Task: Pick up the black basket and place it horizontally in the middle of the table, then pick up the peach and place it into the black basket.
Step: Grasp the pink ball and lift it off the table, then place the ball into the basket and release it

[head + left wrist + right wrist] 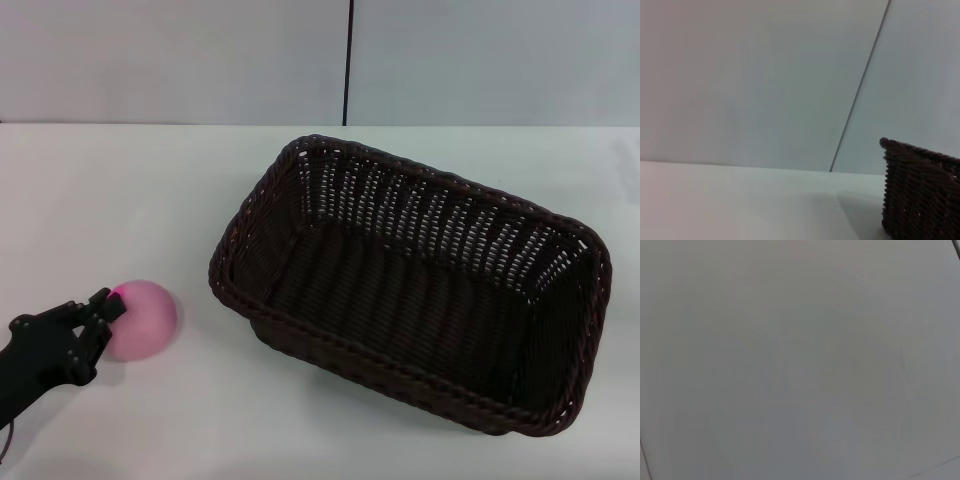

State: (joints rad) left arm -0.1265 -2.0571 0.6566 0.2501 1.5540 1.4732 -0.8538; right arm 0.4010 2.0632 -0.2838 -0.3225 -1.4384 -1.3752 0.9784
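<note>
The black basket [410, 285] stands upright on the white table [120, 200], centre to right in the head view, long side running diagonally, and it holds nothing. One of its corners shows in the left wrist view [920, 195]. The peach [143, 320] rests on the table to the basket's left, apart from it. My left gripper [100, 335] is low at the near left, closing, with its fingertips against the peach's left side. The right gripper is out of view.
A grey wall with a dark vertical seam [349, 60] stands behind the table's far edge. Bare tabletop lies between the peach and the basket. The right wrist view shows only a plain grey surface.
</note>
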